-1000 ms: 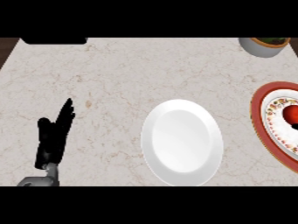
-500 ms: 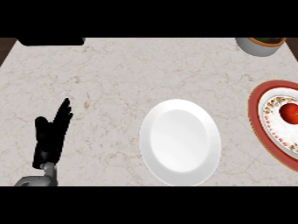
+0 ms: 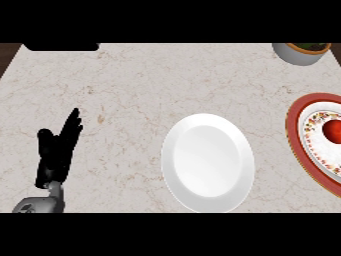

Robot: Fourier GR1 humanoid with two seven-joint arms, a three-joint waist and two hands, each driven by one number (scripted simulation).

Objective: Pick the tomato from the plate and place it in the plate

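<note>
A red tomato (image 3: 338, 131) lies on a patterned plate with a red rim (image 3: 300, 142) at the counter's right edge. A plain white plate (image 3: 207, 162) sits near the front middle with nothing on it. My left hand (image 3: 57, 152) rests open at the lower left, fingers straight and pointing away, well apart from both plates. My right hand does not show in the view.
A grey pot holding something brown-green (image 3: 303, 51) stands at the far right corner. A dark object (image 3: 61, 46) lies at the far left edge. The marble counter (image 3: 129, 95) stretches between my left hand and the white plate.
The dark shape of my right hand over the patterned plate a second ago has gone out of view to the right. The tomato stays on that plate. My left hand has moved slightly left and away.
</note>
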